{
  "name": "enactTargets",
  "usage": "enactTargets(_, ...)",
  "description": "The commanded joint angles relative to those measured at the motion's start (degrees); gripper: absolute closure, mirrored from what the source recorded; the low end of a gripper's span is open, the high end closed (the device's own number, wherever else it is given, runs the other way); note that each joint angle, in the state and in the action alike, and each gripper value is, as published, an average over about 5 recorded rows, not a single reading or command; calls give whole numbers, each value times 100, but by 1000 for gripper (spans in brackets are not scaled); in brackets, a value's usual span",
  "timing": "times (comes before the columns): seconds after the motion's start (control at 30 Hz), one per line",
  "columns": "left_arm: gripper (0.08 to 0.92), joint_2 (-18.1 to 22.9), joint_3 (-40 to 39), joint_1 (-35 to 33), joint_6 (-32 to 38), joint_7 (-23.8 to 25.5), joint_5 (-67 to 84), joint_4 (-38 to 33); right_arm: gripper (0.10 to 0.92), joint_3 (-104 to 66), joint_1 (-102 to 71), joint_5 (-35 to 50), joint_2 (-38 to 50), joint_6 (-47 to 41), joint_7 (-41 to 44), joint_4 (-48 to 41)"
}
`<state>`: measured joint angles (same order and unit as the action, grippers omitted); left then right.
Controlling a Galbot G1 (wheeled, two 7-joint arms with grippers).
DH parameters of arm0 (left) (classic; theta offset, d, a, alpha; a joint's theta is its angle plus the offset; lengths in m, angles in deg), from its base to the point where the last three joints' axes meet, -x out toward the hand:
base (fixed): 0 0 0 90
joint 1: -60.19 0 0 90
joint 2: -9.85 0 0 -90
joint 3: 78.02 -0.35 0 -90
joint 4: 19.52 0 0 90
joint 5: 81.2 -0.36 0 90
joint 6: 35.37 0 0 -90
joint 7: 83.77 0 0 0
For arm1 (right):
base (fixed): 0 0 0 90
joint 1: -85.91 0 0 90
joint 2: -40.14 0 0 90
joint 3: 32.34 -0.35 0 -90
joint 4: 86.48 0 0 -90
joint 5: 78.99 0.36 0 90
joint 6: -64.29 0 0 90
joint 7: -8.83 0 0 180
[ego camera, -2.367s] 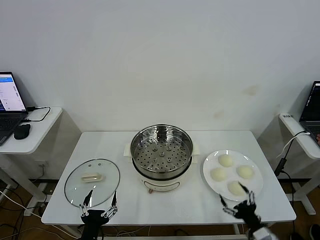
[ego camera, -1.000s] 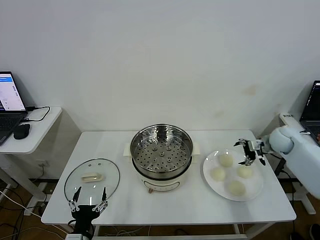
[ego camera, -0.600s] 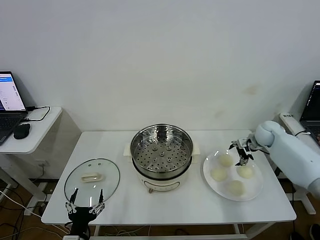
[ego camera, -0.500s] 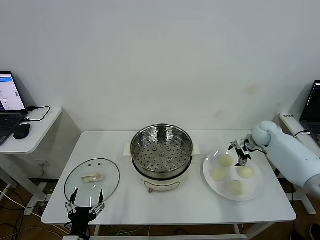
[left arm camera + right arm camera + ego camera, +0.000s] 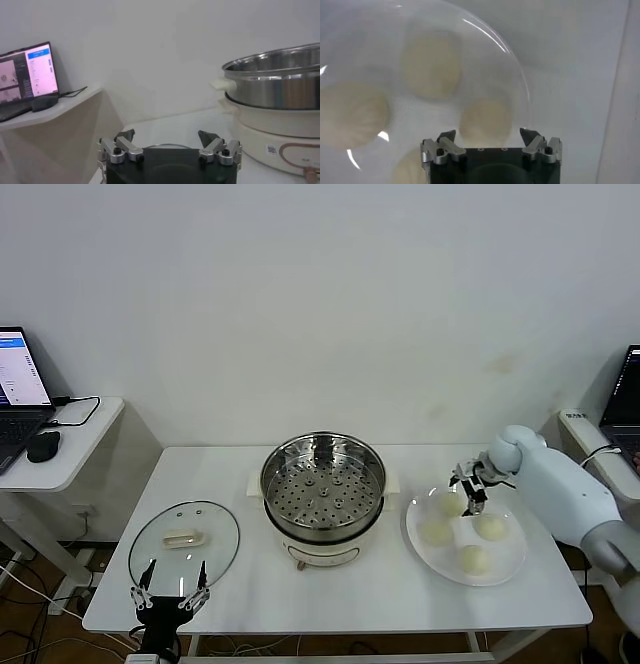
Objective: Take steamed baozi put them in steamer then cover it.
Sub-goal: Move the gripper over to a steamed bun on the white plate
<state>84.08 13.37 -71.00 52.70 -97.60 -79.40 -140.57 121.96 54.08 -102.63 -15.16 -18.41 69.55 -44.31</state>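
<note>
Four cream-white baozi lie on a white plate (image 5: 413, 527) right of the steamer: back left (image 5: 446, 504), front left (image 5: 436, 531), back right (image 5: 490, 525), front (image 5: 472, 559). My right gripper (image 5: 470, 489) is open and hovers just over the back-left baozi; in the right wrist view it (image 5: 488, 137) has one baozi (image 5: 486, 119) centred between its jaws. The steel steamer (image 5: 322, 489) stands open at the table's middle with its perforated tray bare. The glass cover (image 5: 184, 544) lies flat at the front left. My left gripper (image 5: 170, 596) is open and empty by the cover's near edge.
The white table (image 5: 400, 584) bears everything. A side shelf with a laptop (image 5: 20, 384) and a mouse stands far left; another laptop (image 5: 625, 399) and cables are far right. The left wrist view shows the steamer (image 5: 277, 70) to one side.
My right arm has moved from the table's front edge, swung down over the plate and shifted left to the back-left baozi. My left gripper has shifted left slightly.
</note>
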Motion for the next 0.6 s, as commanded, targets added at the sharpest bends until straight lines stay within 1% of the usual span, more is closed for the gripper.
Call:
enactTargets(0.03,177,-6,-2,-4,-1,1,-3,-2,287,32,39,-132,-188,4,-9,-240)
enactTargets(0.37,177,18,-23,1,5,0,-8,-1,365,-14,-29,-226,-243,22,-49,-256)
enactTargets(0.47,177,22,-24,-2,7,0,-6,1,403,2,-15,-215,-179,24,-61,-160)
enactTargets(0.6,177,31,-37,4,9,-3,-9,3,478,29,14,-168,-85,29,-86,-41)
